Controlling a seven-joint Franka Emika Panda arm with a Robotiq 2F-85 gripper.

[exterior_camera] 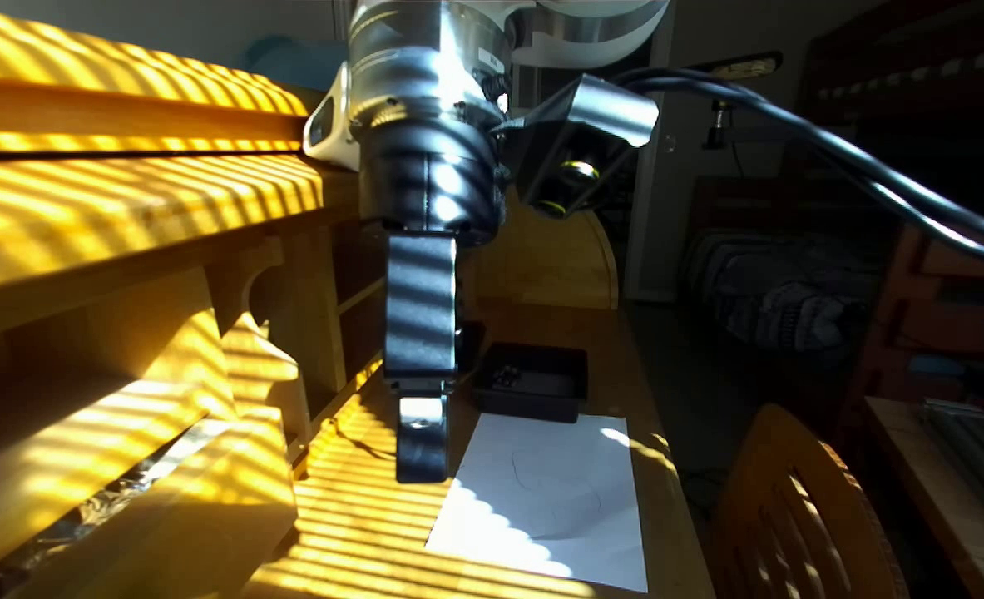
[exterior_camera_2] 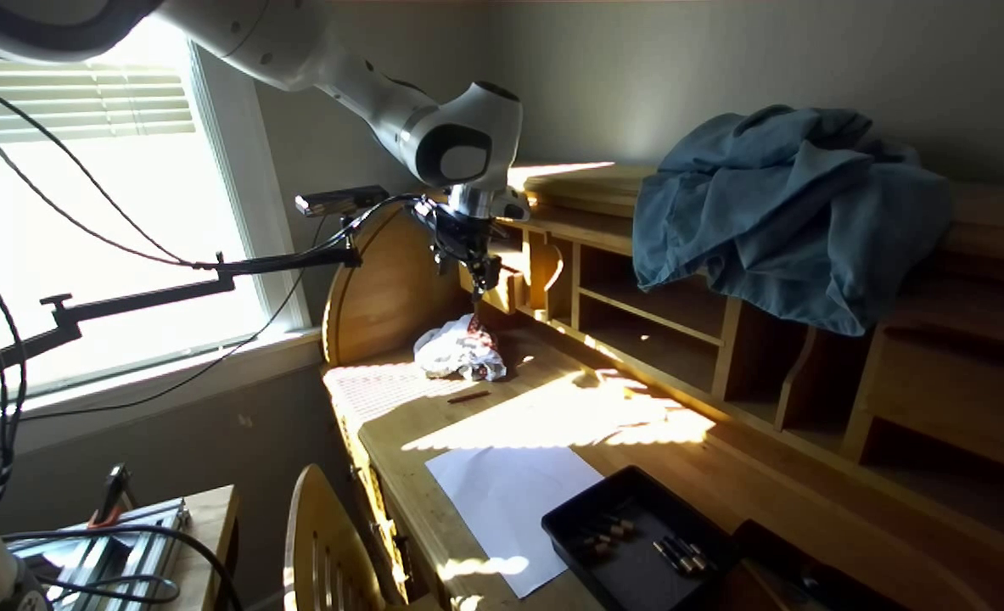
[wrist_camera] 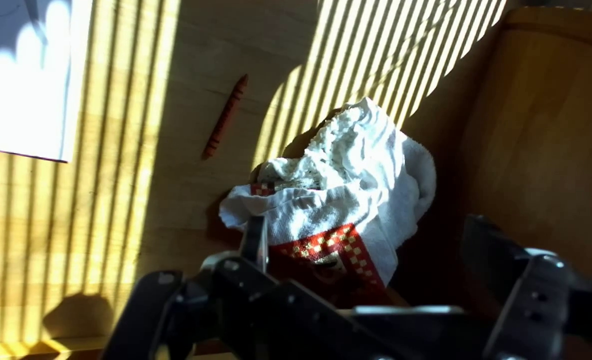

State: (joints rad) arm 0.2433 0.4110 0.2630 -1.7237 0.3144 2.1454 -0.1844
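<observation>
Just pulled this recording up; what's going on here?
A white robot arm has its black two-fingered gripper open over a crumpled white cloth with a red, checker-edged patch, on a wooden desk. The jaws stand apart and hold nothing; whether they touch the cloth is hard to tell. A thin reddish crayon lies by the cloth, not touching it. Farther off on the desk are a white sheet of paper and a rectangular black tray.

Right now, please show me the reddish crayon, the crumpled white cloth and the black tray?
Reddish crayon (wrist_camera: pixel 225 117), wrist view: middle of its wrapper.
Crumpled white cloth (wrist_camera: pixel 326 210), wrist view: its white folds.
Black tray (exterior_camera_2: pixel 633 577), in an exterior view: bare inside floor.
</observation>
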